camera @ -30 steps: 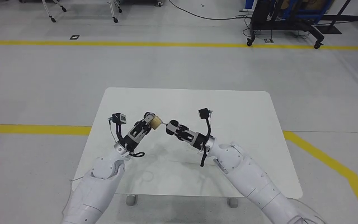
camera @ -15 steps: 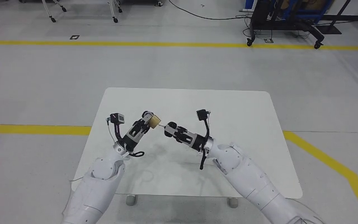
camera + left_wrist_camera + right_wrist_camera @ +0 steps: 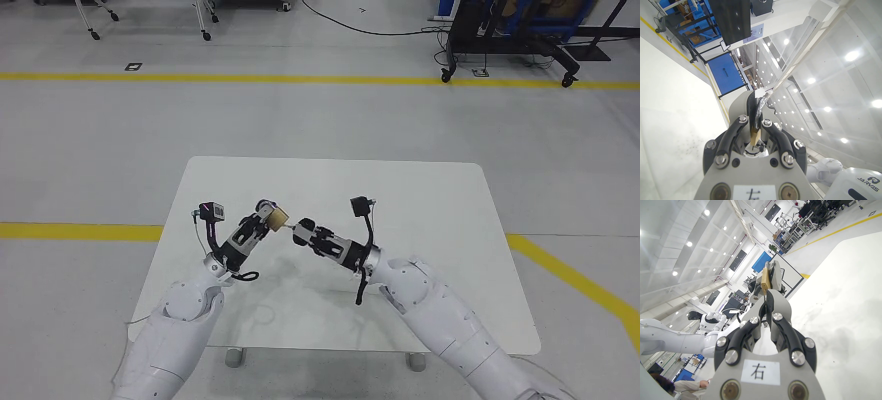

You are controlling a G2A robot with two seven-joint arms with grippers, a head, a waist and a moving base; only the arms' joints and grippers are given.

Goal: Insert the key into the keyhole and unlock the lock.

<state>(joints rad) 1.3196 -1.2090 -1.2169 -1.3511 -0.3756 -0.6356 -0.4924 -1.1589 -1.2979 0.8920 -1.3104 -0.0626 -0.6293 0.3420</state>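
My left gripper [image 3: 266, 220] is shut on a brass padlock [image 3: 277, 216], held above the white table [image 3: 430, 200] left of its middle. In the right wrist view the padlock [image 3: 764, 280] stands edge-on in that gripper's fingers [image 3: 776, 273]. My right gripper [image 3: 301, 231] is shut on a thin metal key [image 3: 765, 300]. The key's tip meets the lock's lower end; how deep it sits I cannot tell. In the left wrist view the left gripper [image 3: 755, 98] hides most of the padlock [image 3: 755, 137], which shows as a brass sliver between the finger links.
Both arms meet over the left half of the table. The tabletop [image 3: 838, 298] under the grippers is bare, with faint dark specks. Wheeled racks [image 3: 520, 35] stand on the floor far behind the table.
My right gripper has edged left toward the padlock, closing the small gap between key and lock. The left arm has barely shifted.
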